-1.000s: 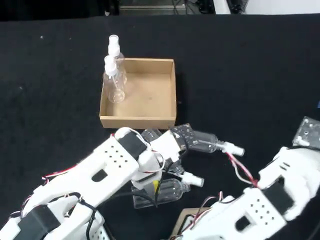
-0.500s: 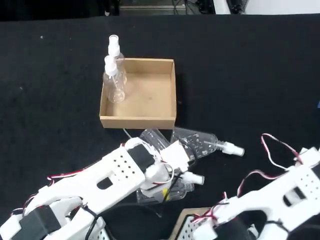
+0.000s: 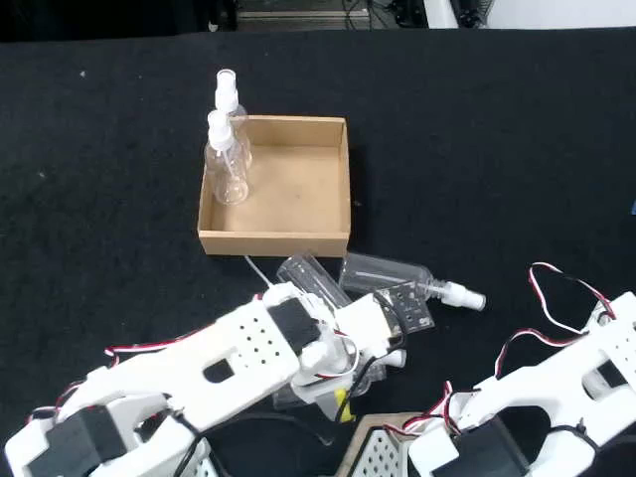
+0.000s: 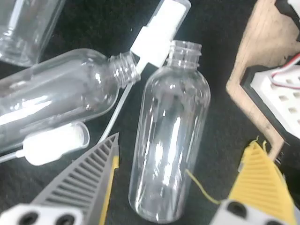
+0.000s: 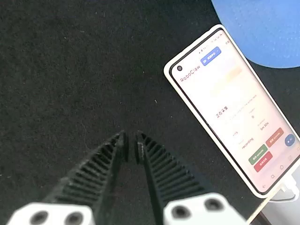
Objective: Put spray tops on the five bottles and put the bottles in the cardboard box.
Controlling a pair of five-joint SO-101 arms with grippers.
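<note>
step: grasp capless bottle, lying on table near box | left gripper: spread wide astride it | right gripper: pinched shut, empty | tip: clamp mid-body, leave neck free for top

A black-covered table stretches edge to edge, dark clutter runs along the top edge, and a white patch sits upper right.
</note>
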